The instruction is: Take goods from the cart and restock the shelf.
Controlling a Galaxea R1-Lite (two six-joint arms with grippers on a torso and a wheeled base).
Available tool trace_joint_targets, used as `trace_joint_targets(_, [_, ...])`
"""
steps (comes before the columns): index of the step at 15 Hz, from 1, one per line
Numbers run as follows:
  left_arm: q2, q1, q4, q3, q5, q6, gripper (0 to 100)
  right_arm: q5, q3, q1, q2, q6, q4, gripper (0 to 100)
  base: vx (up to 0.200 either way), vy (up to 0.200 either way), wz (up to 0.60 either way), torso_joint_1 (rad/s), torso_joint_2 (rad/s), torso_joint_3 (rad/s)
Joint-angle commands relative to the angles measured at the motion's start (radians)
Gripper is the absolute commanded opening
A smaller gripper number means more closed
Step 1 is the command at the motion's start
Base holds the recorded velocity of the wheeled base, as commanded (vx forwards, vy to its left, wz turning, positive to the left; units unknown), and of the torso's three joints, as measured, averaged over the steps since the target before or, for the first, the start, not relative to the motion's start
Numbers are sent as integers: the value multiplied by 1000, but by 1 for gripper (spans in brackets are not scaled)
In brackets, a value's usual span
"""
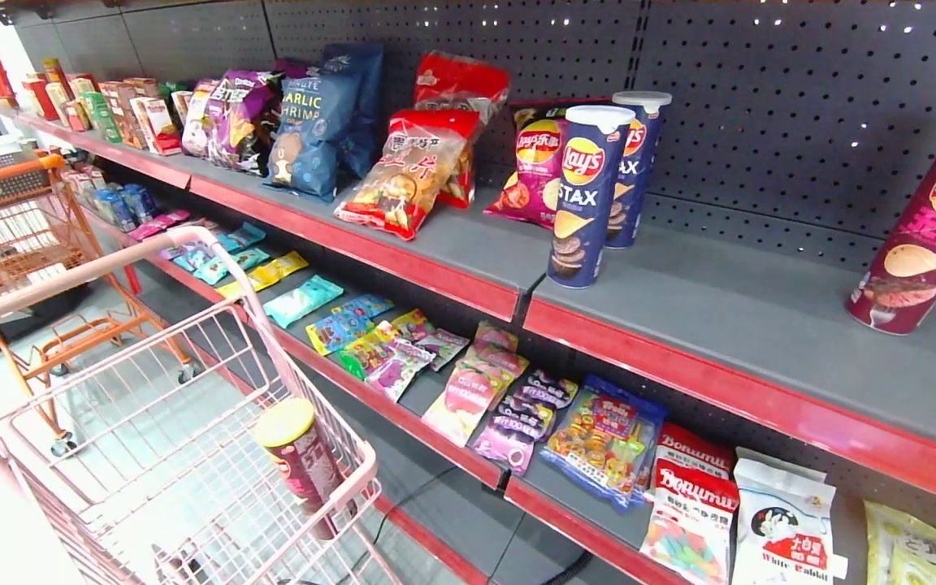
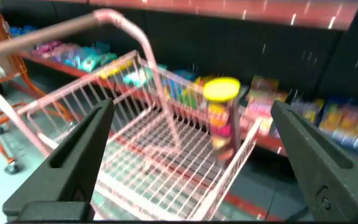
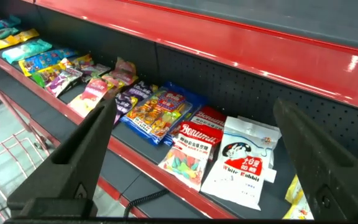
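chip can (image 2: 221,115) stands upright in a corner of the cart (image 2: 73,102), straight ahead of the left gripper's (image 2: 191,111) wide-open jaws. right gripper (image 3: 194,106), open too, faces the lower shelf (image 3: 132,149).

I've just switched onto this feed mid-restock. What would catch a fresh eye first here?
First the pink cart at the robot's left, with one maroon chip can, yellow-lidded, standing in its corner nearest the shelves. On the top shelf two blue chip cans stand close together. A second maroon can stands alone farther right, with bare shelf between.
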Motion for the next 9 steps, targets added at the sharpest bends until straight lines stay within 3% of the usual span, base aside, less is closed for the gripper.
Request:
trace_joint_targets(1, [393,-7,-9,-350,37,-178,100,0,0,1,1,-1,0,100,0,0,0,0,0,0])
trace_joint_targets(3, [585,-26,-35,-339,18,-181,100,0,0,1,1,0,0,100,0,0,0,0,0,0])
trace_joint_targets(5, [803,-24,-227,-278,17,-187,100,0,0,1,1,0,0,100,0,0,0,0,0,0])
trace_joint_targets(6, [1016,0,-518,-201,15,-189,100,0,0,1,1,0,0,100,0,0,0,0,0,0])
trace_joint_targets(7, [1159,3,-692,-158,6,-187,100,0,0,1,1,0,0,100,0,0,0,0,0,0])
trace_joint_targets(8, [1198,2,-732,-141,3,-187,100,0,0,1,1,0,0,100,0,0,0,0,0,0])
trace_joint_targets(9, [1321,0,-805,-89,-43,-186,100,0,0,1,1,0,0,100,0,0,0,0,0,0])
